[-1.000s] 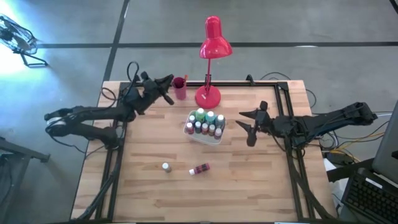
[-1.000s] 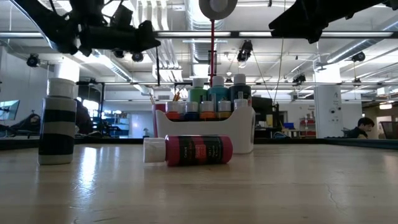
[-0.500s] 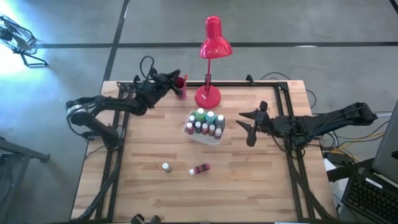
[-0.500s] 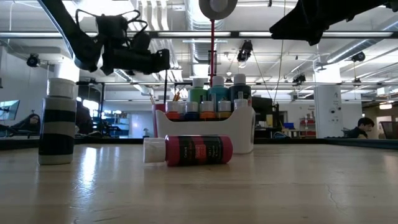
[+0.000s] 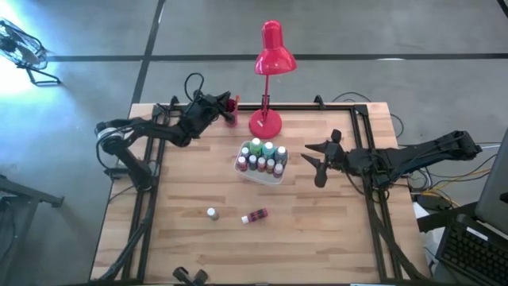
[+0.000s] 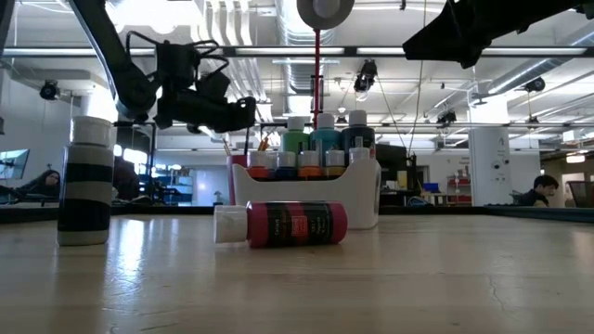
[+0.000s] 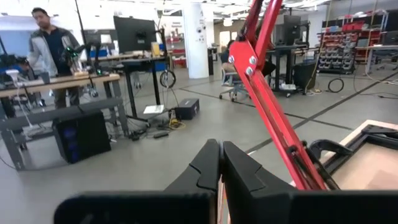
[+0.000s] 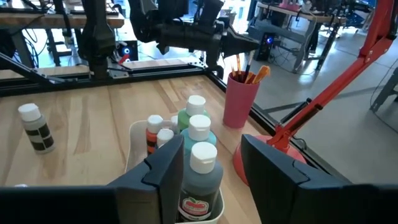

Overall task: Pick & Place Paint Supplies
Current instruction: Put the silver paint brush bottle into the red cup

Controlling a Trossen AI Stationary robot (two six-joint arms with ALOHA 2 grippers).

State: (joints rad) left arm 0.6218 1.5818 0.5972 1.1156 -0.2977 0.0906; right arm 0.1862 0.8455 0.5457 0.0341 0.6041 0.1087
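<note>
While I watch from above, I see my left hand at the far side of the counter, with its fingers pressed together, right over the red cup that holds thin brushes. I cannot tell if something is pinched between them. The red lamp stands just beside this hand.

My right hand hovers with fingers spread, holding nothing. Just in front of it is the white tray, and many small paint bottles stand upright inside it; a dark grey bottle is the nearest one to the fingers. Two more bottles are well apart from both hands, on the near part of the counter: a striped bottle stands upright, and a red bottle lies on its side near it.
</note>
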